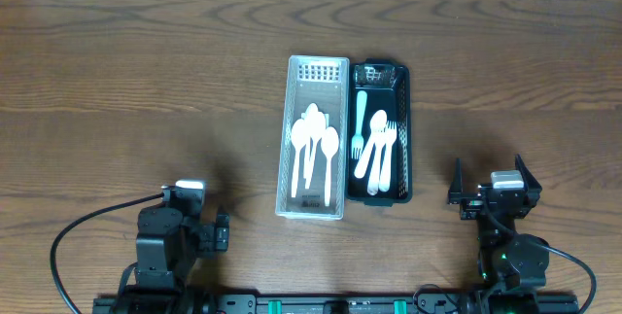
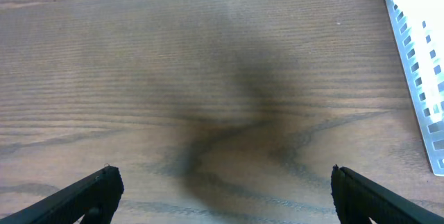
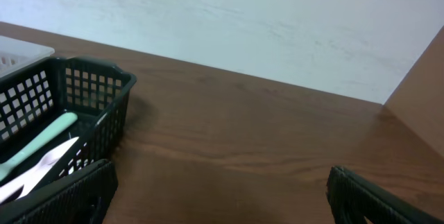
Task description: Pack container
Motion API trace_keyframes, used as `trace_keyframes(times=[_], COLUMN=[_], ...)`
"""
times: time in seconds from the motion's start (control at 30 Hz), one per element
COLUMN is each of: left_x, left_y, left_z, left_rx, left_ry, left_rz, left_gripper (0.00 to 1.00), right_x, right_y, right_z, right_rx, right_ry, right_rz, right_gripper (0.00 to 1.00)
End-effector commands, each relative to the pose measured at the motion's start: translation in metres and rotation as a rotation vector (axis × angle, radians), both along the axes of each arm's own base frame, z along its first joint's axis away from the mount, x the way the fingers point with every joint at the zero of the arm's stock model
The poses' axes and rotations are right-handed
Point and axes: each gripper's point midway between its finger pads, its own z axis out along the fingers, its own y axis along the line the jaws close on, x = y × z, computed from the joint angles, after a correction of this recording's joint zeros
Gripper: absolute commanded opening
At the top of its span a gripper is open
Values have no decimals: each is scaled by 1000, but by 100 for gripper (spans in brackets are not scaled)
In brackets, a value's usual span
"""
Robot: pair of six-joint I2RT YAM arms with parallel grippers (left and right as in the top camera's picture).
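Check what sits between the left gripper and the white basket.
Nothing. Only bare wooden table lies between the left gripper and the white basket, as the overhead and left wrist views both show.

No legible text, brand, number or sign found in any of the 3 views. A small dark mark on the floor of the white perforated plastic basket (image 1: 318, 64), near its front end, is too small to read. The black mesh plastic basket (image 1: 405, 129) and brown wood-grain table (image 1: 146, 81) show no readable marking.
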Motion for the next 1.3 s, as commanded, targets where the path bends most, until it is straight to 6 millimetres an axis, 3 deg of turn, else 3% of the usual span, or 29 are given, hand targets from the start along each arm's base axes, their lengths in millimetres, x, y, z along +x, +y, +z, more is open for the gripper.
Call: trace_keyframes(times=[0.0, 0.37, 0.5, 0.63, 0.73, 0.83, 1.07, 1.27], left_x=[0, -1, 9, 32, 46, 55, 62, 62], left_y=[-1, -1, -7, -10, -11, -10, -2, 0], left_z=[0, 8, 38, 85, 98, 91, 37, 34], left_rx=[7, 3, -31, -53, -62, -61, -32, -10], left_ry=[-1, -49, -231, -540, -679, -728, -627, -617], left_rz=[-13, -13, -36, -42, -41, -38, -10, -6], left_gripper=[98, 98, 98, 98, 98, 98, 98, 98], right_x=[0, 0, 0, 0, 0, 0, 0, 0], right_y=[4, 4, 4, 4, 4, 4, 4, 4], right_z=[-1, -1, -1, -1, -1, -1, -1, -1], right_rx=[-7, -7, -7, -7, -7, -7, -7, -7], right_ry=[1, 1, 1, 1, 1, 1, 1, 1], right_rz=[18, 18, 18, 18, 18, 18, 18, 18], right_gripper=[99, 99, 99, 99, 99, 99, 99, 99])
